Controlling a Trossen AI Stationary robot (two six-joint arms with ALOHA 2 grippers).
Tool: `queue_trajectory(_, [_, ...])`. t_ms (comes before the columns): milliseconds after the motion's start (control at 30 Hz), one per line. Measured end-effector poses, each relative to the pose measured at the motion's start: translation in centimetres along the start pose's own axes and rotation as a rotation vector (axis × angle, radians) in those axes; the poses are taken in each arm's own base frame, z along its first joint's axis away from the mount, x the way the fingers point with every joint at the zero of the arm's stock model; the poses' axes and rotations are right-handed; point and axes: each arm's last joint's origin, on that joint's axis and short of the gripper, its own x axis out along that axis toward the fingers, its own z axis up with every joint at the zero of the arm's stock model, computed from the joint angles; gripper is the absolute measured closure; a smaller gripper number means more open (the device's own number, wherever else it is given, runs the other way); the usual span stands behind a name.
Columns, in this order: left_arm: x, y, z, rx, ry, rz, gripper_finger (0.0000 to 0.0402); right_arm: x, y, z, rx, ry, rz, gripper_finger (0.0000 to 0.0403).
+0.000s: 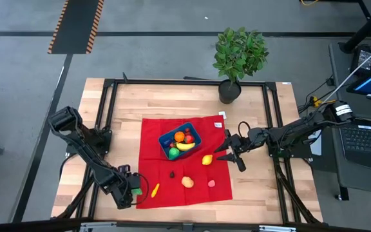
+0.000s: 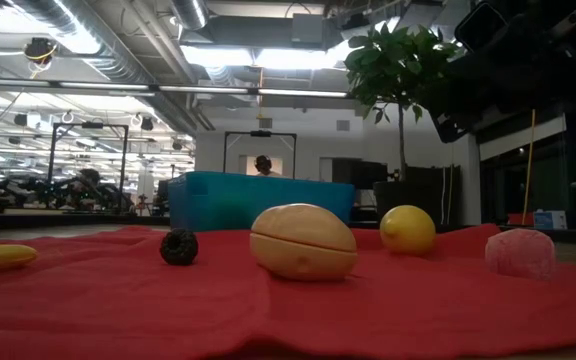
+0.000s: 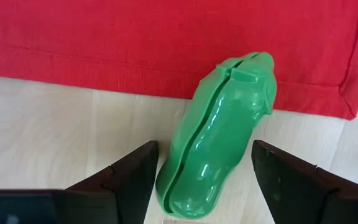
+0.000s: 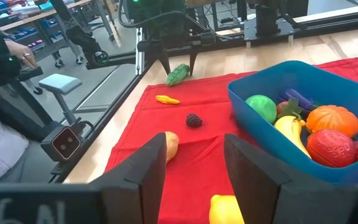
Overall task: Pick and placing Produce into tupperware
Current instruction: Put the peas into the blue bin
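The wooden tabletop (image 1: 263, 187) carried a red cloth (image 1: 205, 129), and toward the cloth's far side sat the blue tupperware (image 1: 194, 136), already holding several pieces of produce: a banana (image 1: 185, 146), an orange piece (image 1: 180, 136), something red and a green one.

Loose produce lay on the cloth nearer the front: a lemon (image 1: 207, 159), a tan split fruit (image 1: 187, 182), a pale pink piece (image 1: 211, 183), a small dark berry (image 1: 172, 173) and a slim yellow piece (image 1: 154, 189) near the cloth's left edge.

The left hand (image 3: 201, 177) was down at the front-left corner of the cloth, its fingers spread wide on either side of a green pepper-like vegetable (image 3: 219, 134) that lay on bare wood with its tip touching the cloth's hem. Nothing was gripped yet.

The right hand (image 1: 230, 150) hung over the cloth's right edge just beside the lemon, partly open and holding nothing.

The risk, as I judged it, lay with the green piece: it sat at a slant between the fingers, smooth and rounded, so closing could squeeze it out sideways or roll it off toward the tabletop's edge. A low pass might also snag the hem.
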Motion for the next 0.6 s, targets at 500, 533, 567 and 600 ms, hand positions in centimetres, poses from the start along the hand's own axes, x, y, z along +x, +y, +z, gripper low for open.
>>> queue_trajectory(500, [0.14, 0.07, 0.04, 0.01, -0.029, 0.014, 0.0199, 0.0, 0.01, 0.06, 0.002, -0.007, 0.0, 0.024])
queue_trajectory(533, [0.15, 0.08, 0.04, 0.011, -0.031, 0.015, 0.021, 0.0, 0.01, 0.06, 0.002, -0.007, 0.0, 0.024])
queue_trajectory(567, [0.16, 0.09, 0.05, 0.01, -0.032, 0.016, 0.0222, 0.0, 0.01, 0.06, 0.002, -0.007, 0.0, 0.024])
queue_trajectory(600, [0.16, 0.1, 0.06, 0.01, -0.033, 0.017, 0.0234, 0.0, 0.01, 0.06, 0.002, -0.007, 0.0, 0.024])
